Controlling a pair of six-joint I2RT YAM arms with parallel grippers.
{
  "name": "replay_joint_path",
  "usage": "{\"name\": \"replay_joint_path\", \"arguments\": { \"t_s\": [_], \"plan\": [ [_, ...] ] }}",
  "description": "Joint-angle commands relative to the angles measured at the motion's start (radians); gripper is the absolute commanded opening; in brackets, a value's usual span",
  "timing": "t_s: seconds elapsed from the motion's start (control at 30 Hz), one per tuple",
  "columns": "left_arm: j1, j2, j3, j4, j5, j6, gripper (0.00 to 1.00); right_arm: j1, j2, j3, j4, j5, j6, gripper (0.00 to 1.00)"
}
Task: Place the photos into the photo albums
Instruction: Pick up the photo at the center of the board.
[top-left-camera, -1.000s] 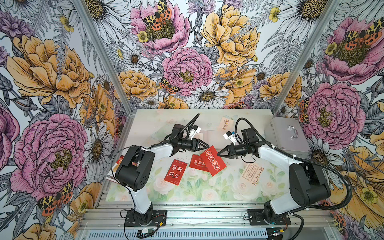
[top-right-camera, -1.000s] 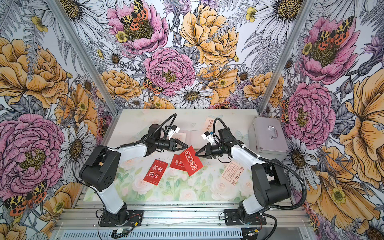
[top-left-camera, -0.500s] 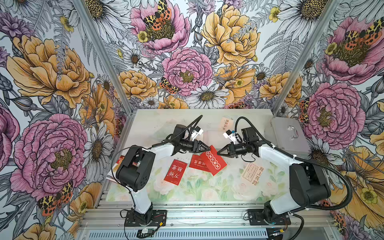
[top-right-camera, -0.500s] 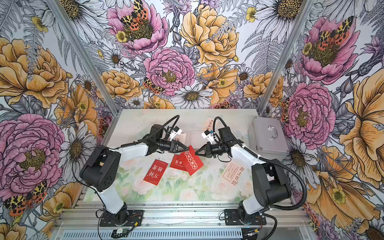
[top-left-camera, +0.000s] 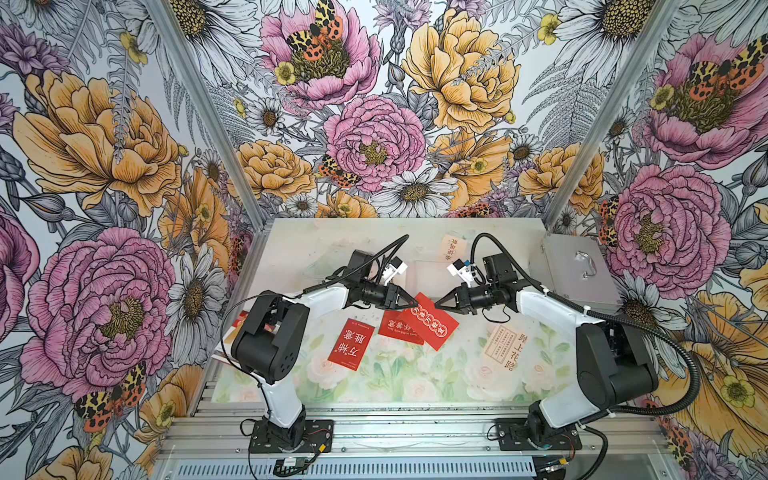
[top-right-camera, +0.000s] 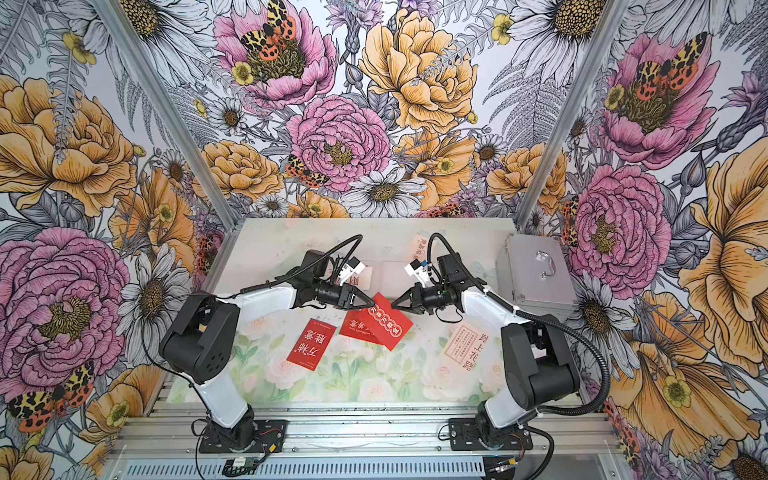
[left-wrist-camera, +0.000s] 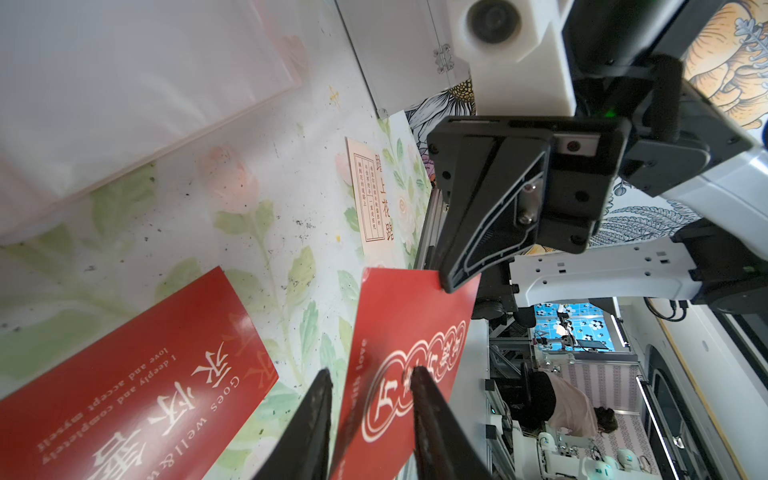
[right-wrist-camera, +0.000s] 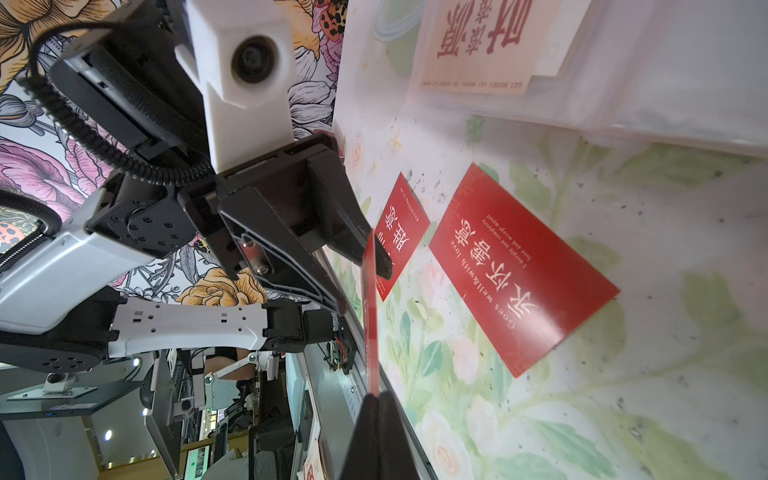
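Observation:
My right gripper (top-left-camera: 437, 306) (right-wrist-camera: 376, 395) is shut on one end of a red photo (top-left-camera: 434, 326) (top-right-camera: 388, 326) and holds it in the air over the table's middle. My left gripper (top-left-camera: 414, 309) (left-wrist-camera: 371, 371) faces it from the other side. Its jaws straddle that photo's other end (left-wrist-camera: 399, 332) and stand narrowly open, with a small gap showing at one finger. Two more red photos (top-left-camera: 351, 345) (top-left-camera: 397, 330) and a cream one (top-left-camera: 503, 347) lie flat on the table. The pale photo album (top-left-camera: 432, 276) (left-wrist-camera: 124, 83) lies behind the grippers, with a cream photo (right-wrist-camera: 482, 41) in a sleeve.
A silver metal case (top-left-camera: 573, 270) with a handle stands at the back right. Another cream card (top-left-camera: 451, 247) lies near the back wall. A red-and-white carton (top-left-camera: 232, 332) pokes out under the left arm at the table's left edge.
My left gripper has moved slightly toward the front at the raised red photo's free end and its jaws have narrowed around it. The right gripper has kept its hold in nearly the same place.

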Motion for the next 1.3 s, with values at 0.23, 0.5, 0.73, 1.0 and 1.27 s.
{"name": "replay_joint_path", "arguments": {
  "t_s": [0.23,0.5,0.73,1.0,1.27],
  "plan": [
    [-0.015,-0.031,0.030,-0.021,0.007,0.040,0.16,-0.006,0.022,0.032,0.007,0.052,-0.003,0.00],
    [-0.011,-0.034,0.026,-0.016,0.003,0.043,0.04,-0.018,-0.006,0.027,0.007,0.113,0.002,0.00],
    [0.017,-0.066,-0.019,0.083,-0.012,-0.017,0.00,-0.052,-0.034,0.015,0.009,0.168,0.015,0.00],
    [0.088,-0.130,-0.223,0.644,-0.056,-0.385,0.00,-0.072,-0.061,-0.003,0.010,0.214,0.036,0.01],
    [0.250,0.014,-0.423,1.575,-0.094,-0.976,0.00,-0.094,-0.111,-0.017,0.009,0.258,0.044,0.15]
  ]
}}
